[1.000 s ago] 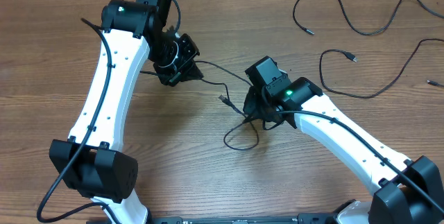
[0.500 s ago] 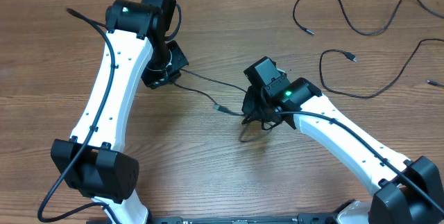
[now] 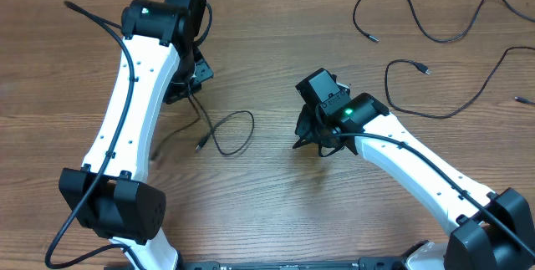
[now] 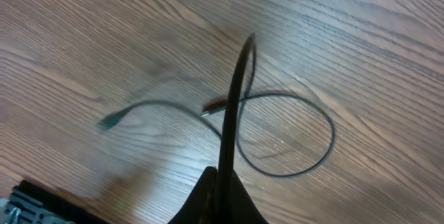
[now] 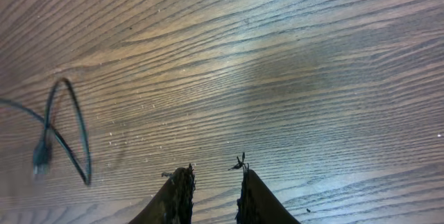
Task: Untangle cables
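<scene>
One thin black cable (image 3: 236,132) hangs from my left gripper (image 3: 187,86) and curls into a loop on the wood, its plug end (image 3: 199,146) lying beside the left arm. In the left wrist view the left gripper (image 4: 223,177) is shut on this cable (image 4: 236,99), which rises straight from the jaws, with the loop (image 4: 325,137) and plug (image 4: 108,121) beyond. My right gripper (image 3: 306,134) sits to the right of the loop, apart from it. In its wrist view the right gripper (image 5: 214,179) is open with nothing between its fingers, and the cable (image 5: 75,123) lies far left.
More loose black cables lie at the back right: one curved cord (image 3: 399,7), another long cord (image 3: 451,113) with a plug (image 3: 425,69), and a short end (image 3: 523,99) at the right edge. The left arm's white link (image 3: 125,128) spans the left side of the wooden table (image 3: 276,211).
The left gripper has pulled the cable leftward. The right gripper's jaws have parted and the cable has left them, dropping into a loose loop near the left arm.
</scene>
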`<state>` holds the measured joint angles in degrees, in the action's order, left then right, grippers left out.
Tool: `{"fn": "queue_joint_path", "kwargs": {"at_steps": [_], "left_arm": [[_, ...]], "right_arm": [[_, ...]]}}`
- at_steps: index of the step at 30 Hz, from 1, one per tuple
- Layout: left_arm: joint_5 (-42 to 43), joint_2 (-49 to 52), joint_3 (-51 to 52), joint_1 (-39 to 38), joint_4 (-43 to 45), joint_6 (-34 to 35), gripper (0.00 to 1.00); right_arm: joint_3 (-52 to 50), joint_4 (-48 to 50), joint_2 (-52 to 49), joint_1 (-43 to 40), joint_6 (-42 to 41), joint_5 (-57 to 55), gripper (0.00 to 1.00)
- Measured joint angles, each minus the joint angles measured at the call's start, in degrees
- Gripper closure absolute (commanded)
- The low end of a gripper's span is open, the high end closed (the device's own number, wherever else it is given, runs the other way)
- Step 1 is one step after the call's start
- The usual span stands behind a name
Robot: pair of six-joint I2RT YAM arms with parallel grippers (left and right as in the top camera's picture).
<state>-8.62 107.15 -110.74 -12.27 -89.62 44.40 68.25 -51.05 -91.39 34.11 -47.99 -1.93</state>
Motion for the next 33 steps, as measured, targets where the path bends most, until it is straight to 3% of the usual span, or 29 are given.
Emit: {"fn": "queue_joint_path", "kwargs": {"at_steps": [8, 16, 20, 27, 33], "left_arm": [[4.24, 0.0, 3.5, 0.0, 2.01, -2.1, 0.96], [28.28, 0.02, 4.33, -0.02, 6.12, -20.57, 0.96], [34.88, 0.02, 4.33, -0.13, 6.29, -26.62, 0.96], [31.91, 0.0, 4.33, -0.11, 6.88, -22.47, 0.96], [32.57, 0.02, 4.33, -0.11, 8.24, -18.91, 0.96]], "right_arm": [[-0.02, 1.53, 0.0, 0.0, -0.11, 0.81, 0.54], [-0.02, 5.18, -0.02, 0.02, 2.23, 6.32, 0.32], [-0.02, 5.18, -0.02, 0.0, 2.86, 7.34, 0.29], [-0.02, 5.27, -0.02, 0.0, 3.74, 8.46, 0.24], [-0.02, 7.82, -0.02, 0.0, 11.61, 14.78, 0.09]]}}
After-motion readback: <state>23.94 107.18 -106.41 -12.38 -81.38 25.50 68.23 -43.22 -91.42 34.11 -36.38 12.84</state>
